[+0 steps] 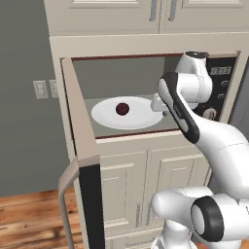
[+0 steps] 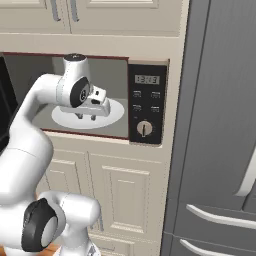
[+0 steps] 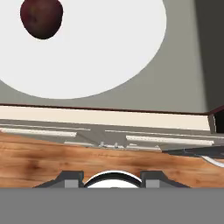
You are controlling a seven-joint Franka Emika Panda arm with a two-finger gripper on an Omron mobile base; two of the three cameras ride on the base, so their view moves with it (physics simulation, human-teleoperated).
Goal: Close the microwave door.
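The microwave door (image 1: 81,141) stands swung wide open at the left, edge-on to me, its black glass front (image 1: 92,204) and curved bar handle (image 1: 64,194) facing away from the cavity. In the right base view a sliver of the door (image 2: 4,102) shows at the left edge. The microwave (image 1: 121,82) has a grey cavity with a white round plate (image 1: 138,116) carrying a dark red fruit (image 1: 122,108). My gripper (image 2: 87,117) hangs open at the cavity mouth, fingers pointing down in front of the plate (image 2: 112,114), holding nothing. The hand view looks down on the plate (image 3: 100,48), the fruit (image 3: 41,18) and the dark red rim (image 3: 105,108).
The black control panel (image 2: 147,102) with display and knob sits right of the cavity. Beige cabinet doors (image 1: 121,185) lie below and above. A tall grey fridge (image 2: 220,125) stands to the right. Wooden floor (image 1: 29,219) shows at lower left.
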